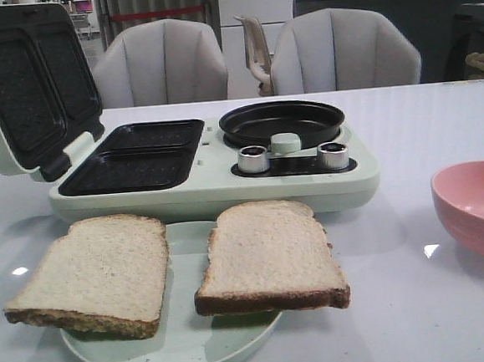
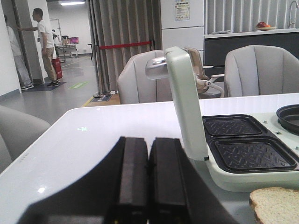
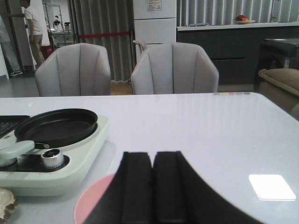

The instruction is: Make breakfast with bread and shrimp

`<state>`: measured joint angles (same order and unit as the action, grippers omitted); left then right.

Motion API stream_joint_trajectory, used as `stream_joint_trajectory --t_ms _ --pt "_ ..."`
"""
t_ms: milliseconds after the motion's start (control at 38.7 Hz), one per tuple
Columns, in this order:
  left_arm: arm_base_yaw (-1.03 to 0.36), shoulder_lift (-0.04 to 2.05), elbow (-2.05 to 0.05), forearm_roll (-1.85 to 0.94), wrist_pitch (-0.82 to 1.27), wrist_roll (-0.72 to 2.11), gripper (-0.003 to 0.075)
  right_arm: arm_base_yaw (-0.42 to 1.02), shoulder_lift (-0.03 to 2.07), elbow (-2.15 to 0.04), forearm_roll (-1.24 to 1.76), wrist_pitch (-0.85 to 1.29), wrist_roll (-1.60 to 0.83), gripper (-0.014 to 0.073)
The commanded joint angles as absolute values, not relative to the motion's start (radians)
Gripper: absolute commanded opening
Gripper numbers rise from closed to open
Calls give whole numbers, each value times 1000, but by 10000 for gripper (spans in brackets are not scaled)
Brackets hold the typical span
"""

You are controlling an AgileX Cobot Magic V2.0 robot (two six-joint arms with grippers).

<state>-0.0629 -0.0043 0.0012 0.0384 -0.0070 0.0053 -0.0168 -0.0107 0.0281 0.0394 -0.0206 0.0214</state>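
My left gripper (image 2: 148, 186) and right gripper (image 3: 153, 186) both show fingers pressed together, holding nothing. Two bread slices (image 1: 269, 256) lie on a pale green plate (image 1: 176, 354), overhanging its rim, just in front of the open grill (image 1: 131, 156). Lid (image 1: 24, 81) stands upright at the left. Pan (image 1: 283, 121) is empty. Pink bowl (image 1: 479, 204) sits at the right; its contents are hidden, and I see no shrimp in any view. Risks, as I judge them: a soft slice could tear or fold under a pinch; an overhanging slice could tip the plate when pressed; my left arm could knock the lid shut.
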Motion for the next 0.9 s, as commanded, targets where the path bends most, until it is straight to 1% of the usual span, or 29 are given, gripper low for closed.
stream_joint_trajectory --t_ms 0,465,750,801,879 --pt "-63 -23 8 35 -92 0 100 -20 -33 10 36 -112 17 34" --pt "-63 -23 8 35 -92 0 99 -20 -33 10 36 -112 17 34" --pt "-63 -23 8 35 -93 0 99 -20 -33 -1 36 -156 17 34" --pt "-63 -23 8 35 -114 0 99 -20 -33 -20 36 -141 17 34" --pt "-63 -23 1 38 -215 0 100 -20 -32 -84 36 -76 17 34"
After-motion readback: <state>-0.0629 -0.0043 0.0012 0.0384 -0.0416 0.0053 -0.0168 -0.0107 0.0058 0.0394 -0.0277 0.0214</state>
